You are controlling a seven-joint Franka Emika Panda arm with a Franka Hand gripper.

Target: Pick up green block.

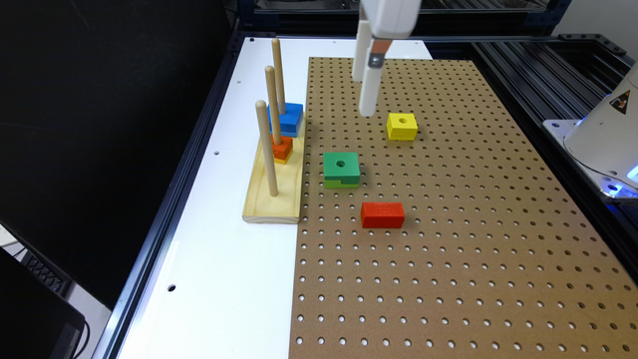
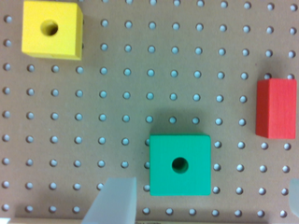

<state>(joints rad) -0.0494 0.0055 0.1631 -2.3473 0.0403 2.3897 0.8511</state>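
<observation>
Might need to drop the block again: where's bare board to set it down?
Bare pegboard nearer the camera than the red block, and toward the exterior view's right of the yellow block. Crowded around the green block and peg stand.

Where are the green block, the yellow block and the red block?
green block (image 1: 341, 167), exterior view, on its dark green top.
yellow block (image 1: 401, 122), exterior view, on its top face.
red block (image 2: 275, 108), wrist view, on its top face.
</observation>
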